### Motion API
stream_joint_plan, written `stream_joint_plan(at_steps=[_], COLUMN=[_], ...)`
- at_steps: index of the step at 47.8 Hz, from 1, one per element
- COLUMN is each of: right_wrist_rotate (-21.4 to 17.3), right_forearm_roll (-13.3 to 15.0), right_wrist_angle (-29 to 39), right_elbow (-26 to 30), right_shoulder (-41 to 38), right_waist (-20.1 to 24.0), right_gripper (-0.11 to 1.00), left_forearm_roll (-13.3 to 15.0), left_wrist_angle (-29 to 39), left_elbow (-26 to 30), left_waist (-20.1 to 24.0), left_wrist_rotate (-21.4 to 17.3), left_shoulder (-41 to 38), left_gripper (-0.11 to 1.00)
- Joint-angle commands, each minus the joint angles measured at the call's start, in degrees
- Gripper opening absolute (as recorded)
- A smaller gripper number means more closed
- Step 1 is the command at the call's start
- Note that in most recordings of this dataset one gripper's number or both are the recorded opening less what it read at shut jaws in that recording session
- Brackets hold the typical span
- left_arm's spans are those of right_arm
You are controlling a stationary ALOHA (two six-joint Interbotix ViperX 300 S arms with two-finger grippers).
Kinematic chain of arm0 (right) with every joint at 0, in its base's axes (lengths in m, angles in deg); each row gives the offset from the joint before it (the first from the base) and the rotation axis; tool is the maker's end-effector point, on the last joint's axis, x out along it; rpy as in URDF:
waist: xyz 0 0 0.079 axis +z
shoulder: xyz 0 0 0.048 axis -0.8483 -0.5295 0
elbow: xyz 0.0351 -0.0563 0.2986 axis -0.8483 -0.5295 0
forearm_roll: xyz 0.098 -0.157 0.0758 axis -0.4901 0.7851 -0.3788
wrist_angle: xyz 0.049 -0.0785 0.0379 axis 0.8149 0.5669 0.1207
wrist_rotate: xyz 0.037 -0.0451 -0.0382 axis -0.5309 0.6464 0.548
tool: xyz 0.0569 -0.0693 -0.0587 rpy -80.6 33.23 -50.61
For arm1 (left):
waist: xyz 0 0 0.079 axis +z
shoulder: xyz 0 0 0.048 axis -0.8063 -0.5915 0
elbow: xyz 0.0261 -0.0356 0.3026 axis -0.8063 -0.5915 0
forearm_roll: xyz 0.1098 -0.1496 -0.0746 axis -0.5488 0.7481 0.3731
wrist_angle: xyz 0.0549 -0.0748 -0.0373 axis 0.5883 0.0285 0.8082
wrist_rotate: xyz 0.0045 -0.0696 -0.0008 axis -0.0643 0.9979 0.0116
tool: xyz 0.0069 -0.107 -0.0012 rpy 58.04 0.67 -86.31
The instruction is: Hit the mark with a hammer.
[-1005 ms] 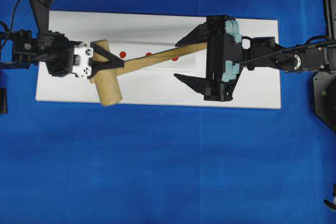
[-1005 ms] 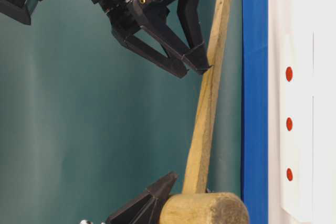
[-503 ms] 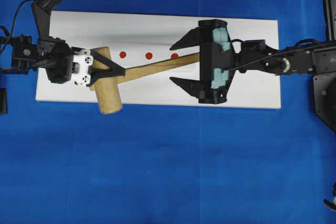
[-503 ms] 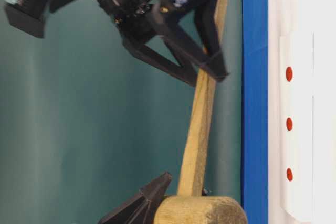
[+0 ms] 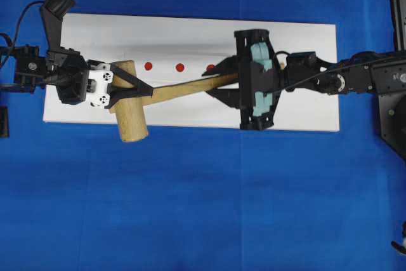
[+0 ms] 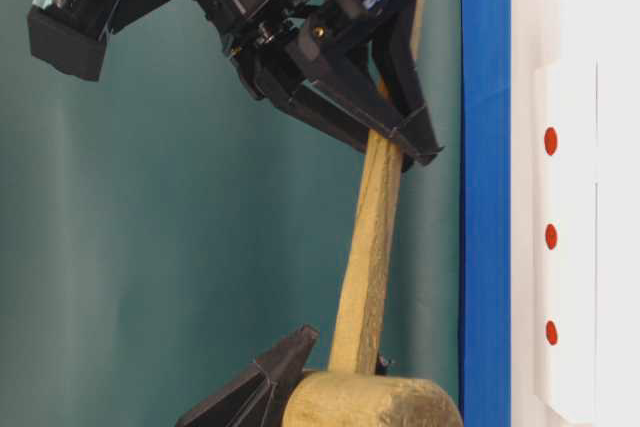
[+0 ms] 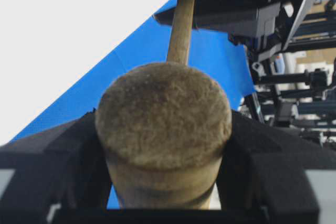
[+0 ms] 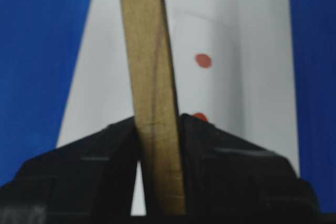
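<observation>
Overhead view: a light wooden mallet with a thick cylindrical head and a long squared handle, the hammer [image 5: 166,92], lies slantwise above a white rectangular board [image 5: 304,42] on a blue-covered tabletop [image 5: 190,201]. The left pincer [image 5: 130,87] pinches the mallet's head at the board's left end. The right pincer [image 5: 219,80] is pressed together on the handle's far end, right of the middle. A row of small round red dots runs along a white strip on the board; the middle dot, the mark [image 5: 179,67], sits just beyond the handle, between the two pincers. The right-hand dot is partly hidden by the right pincer.

Table-level view: the hammer [image 6: 365,257] hangs clear of the board, its handle sloping. The right pincer [image 6: 395,137] clamps the handle near its upper end, and the left pincer [image 6: 290,387] holds the head at the bottom edge. The mark [image 6: 551,237] is uncovered, well apart from the head.

Left wrist view: the hammer's [image 7: 164,129] round end face fills the frame, gripped on both sides by the left pincer's black fingers [image 7: 50,156].

Right wrist view: the handle [image 8: 149,77] passes between the black fingers [image 8: 94,166], which touch it on both sides. A red dot shows on the white strip to the right of the handle.
</observation>
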Motion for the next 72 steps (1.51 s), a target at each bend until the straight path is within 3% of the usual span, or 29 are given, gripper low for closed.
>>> stream_joint_plan(at_steps=[1,11,41,47,51,72], right_wrist_rotate=[-0.4,-0.4,-0.7,-0.8,-1.1,-1.5], right_forearm_roll=[0.0,0.0,-0.1,-0.1,-0.2,-2.3], right_wrist_angle=[0.1,0.9,2.0,2.0,2.0,2.0], right_elbow=[1.5,1.6,1.6,1.6,1.6,-1.8], right_shoulder=[0.6,0.6,0.6,0.6,0.6,4.2], right_waist=[-0.4,-0.4,-0.4,-0.4,-0.4,-0.4], right_gripper=[0.11,0.10,0.10,0.10,0.10,0.10], left_forearm_roll=[-0.1,-0.2,-0.1,-0.1,-0.1,0.1], left_wrist_angle=[-0.6,-0.4,6.3,6.3,6.4,10.6], left_elbow=[2.0,2.2,2.5,2.4,2.4,-0.9], left_waist=[-0.2,-0.2,0.3,0.3,0.3,0.3], left_wrist_rotate=[-0.6,-3.5,-4.0,-3.6,-3.5,-2.7], left_shoulder=[1.2,2.3,3.7,3.8,3.8,8.8], left_gripper=[0.45,0.45,0.46,0.78,0.92,0.93])
